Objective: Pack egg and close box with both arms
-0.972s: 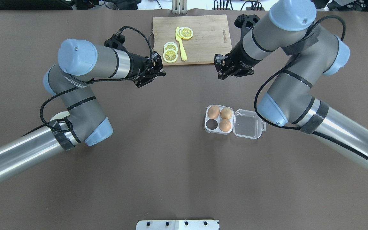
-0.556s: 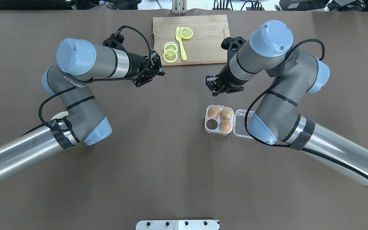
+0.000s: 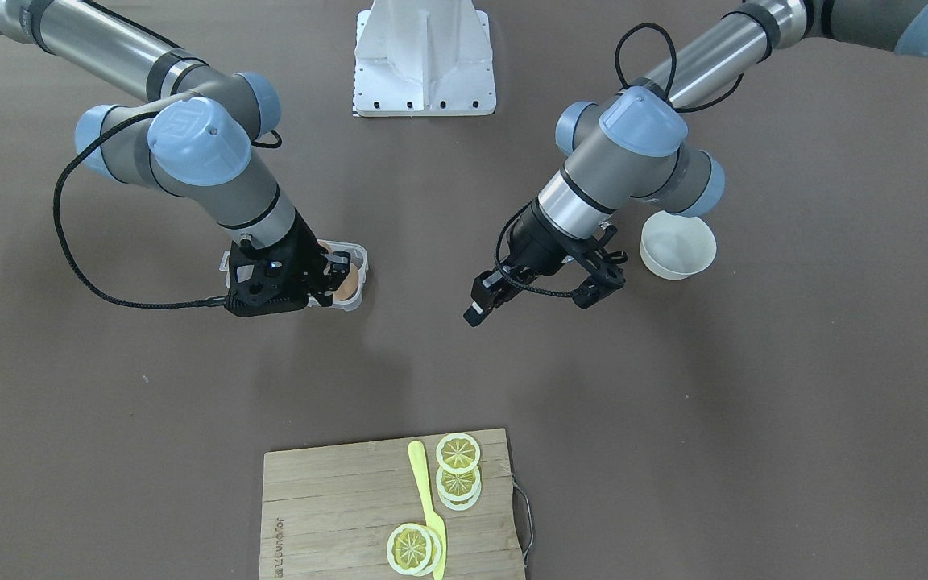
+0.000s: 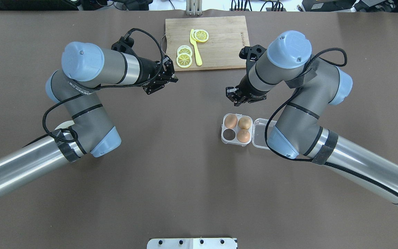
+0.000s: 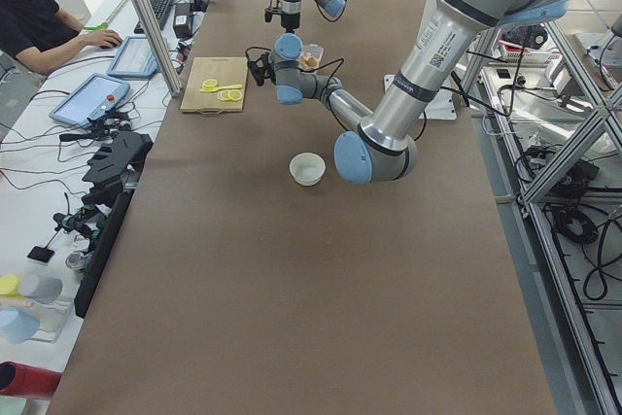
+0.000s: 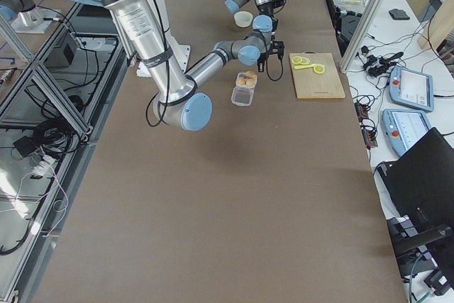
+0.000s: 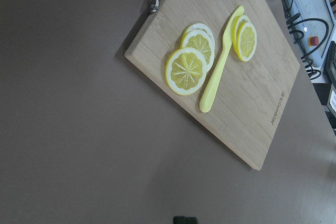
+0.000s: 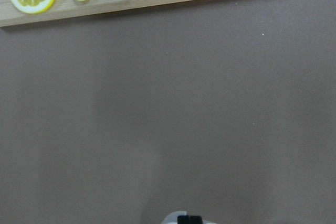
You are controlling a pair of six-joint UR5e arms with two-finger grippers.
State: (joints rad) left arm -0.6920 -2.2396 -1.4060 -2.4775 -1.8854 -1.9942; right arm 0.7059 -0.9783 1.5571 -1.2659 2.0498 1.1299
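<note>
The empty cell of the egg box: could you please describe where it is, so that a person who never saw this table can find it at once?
Start at the wooden cutting board at the table's far edge, then come toward the robot and a little right to the clear plastic egg box, whose lid lies open on its right. Of its four cells, three hold brown eggs; the empty cell is the near left one, showing dark.

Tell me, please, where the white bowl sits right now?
In the front-facing view the white bowl stands on the table at the right, beside the left arm's elbow and apart from the left hand.

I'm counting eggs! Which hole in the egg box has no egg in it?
The box's hole nearest the robot, on the side away from the lid, is empty. The other three hold brown eggs.
</note>
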